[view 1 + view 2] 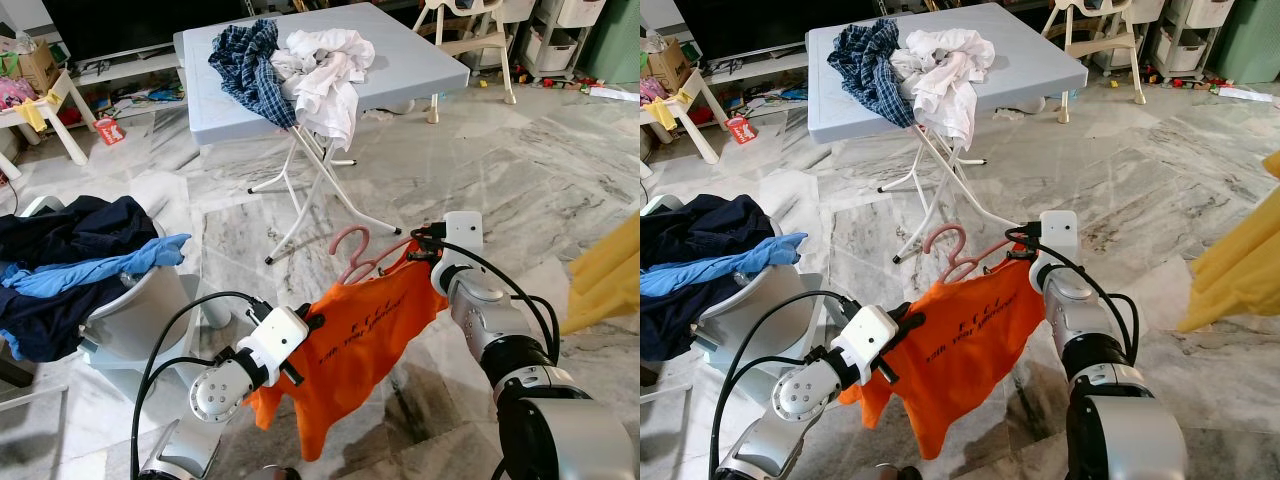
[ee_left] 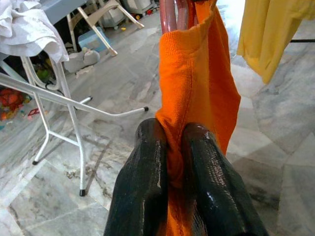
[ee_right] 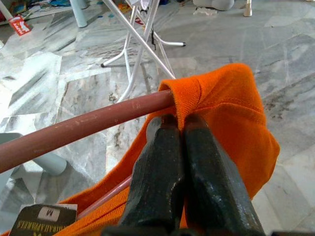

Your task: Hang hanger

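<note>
The left gripper (image 2: 170, 147) is pinched tight on a fold of the orange T-shirt (image 1: 365, 335), and the right gripper (image 3: 177, 123) is clamped on the shirt's shoulder seam just under the arm of the pink hanger (image 1: 352, 255); between them the shirt is stretched out over the marble floor (image 1: 560, 180), with the hanger's hook poking up from the neck opening. The chief risk, as I judge it, is that both grips seem to be on cloth rather than on the hanger itself: if the arms pull further apart or tilt, the hanger could slide out of the neck, or the hem, already hanging low, could drag on the floor. Carrying it so to a rail, the hook might also swing away from where it is wanted. The right wrist view shows how the seam wraps the hanger's arm, plus a size label, which the eye views cannot resolve. The eye views give the surroundings: the folding table (image 1: 420, 60) heaped with a plaid shirt (image 1: 250, 65) and white clothes (image 1: 325, 70), a laundry basket (image 1: 140, 300) of dark and blue clothes, and a yellow garment (image 1: 605, 275) hanging at the right.
</note>
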### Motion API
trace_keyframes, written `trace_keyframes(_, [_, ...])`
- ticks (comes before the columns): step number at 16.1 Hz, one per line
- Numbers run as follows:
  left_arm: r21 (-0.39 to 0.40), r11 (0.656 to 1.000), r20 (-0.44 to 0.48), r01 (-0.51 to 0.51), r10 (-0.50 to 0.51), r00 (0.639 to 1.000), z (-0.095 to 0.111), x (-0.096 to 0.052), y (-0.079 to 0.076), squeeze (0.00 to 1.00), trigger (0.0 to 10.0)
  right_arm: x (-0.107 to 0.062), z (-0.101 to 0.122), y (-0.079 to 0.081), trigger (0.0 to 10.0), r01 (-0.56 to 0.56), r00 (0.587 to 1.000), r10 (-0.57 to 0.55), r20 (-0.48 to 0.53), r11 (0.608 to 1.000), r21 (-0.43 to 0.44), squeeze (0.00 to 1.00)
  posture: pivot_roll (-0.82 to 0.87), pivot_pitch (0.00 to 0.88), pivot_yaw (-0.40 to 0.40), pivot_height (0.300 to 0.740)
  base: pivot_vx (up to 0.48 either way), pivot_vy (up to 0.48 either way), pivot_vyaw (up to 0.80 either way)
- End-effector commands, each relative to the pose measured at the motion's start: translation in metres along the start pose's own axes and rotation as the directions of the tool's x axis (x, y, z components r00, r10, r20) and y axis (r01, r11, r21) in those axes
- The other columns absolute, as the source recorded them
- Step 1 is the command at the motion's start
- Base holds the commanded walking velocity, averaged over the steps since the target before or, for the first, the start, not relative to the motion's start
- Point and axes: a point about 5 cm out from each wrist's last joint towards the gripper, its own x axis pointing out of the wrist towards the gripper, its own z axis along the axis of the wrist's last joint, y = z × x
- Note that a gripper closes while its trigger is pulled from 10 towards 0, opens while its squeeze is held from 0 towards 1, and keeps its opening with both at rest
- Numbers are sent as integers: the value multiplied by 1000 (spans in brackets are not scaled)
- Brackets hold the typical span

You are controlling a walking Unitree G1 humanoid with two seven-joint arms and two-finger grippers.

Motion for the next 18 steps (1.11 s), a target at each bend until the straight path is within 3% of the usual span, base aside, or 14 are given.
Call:
trace_keyframes(1, [16, 1000, 24, -3, 2, 1000, 7, 3, 5, 0, 0, 2, 14, 5, 0, -31, 998, 31, 53, 1000, -4, 0, -42, 26, 73, 740, 0, 0, 0])
trace_keyframes(7, [19, 1000, -12, -18, 18, 1000, 3, 7, 13, 0, 0, -8, 18, 18, 0, -184, 974, 197, 116, 976, -116, 0, -50, 27, 74, 740, 0, 0, 0])
trace_keyframes(11, [23, 1000, -27, -19, 19, 999, 1, 9, 18, 0, 0, -23, 15, 22, 0, -314, 936, 333, 118, 937, -151, 0, -59, 28, 81, 740, 0, 0, 0])
trace_keyframes(14, [28, 999, -27, -16, 16, 1000, 2, 11, 21, 0, 0, -37, 13, 37, 0, -439, 881, 459, 113, 883, -167, 0, -64, 28, 87, 740, 0, 0, 0])
trace_keyframes(17, [30, 1000, -27, -8, 9, 1000, 2, 13, 21, 0, 0, -56, 12, 62, 0, -598, 777, 623, 93, 776, -201, 0, -62, 28, 88, 740, 0, 0, 0])
trace_keyframes(18, [30, 1000, -27, -8, 9, 1000, 2, 13, 21, 0, 0, -57, 11, 63, 0, -603, 773, 628, 87, 771, -204, 0, -61, 29, 88, 740, 0, 0, 0])
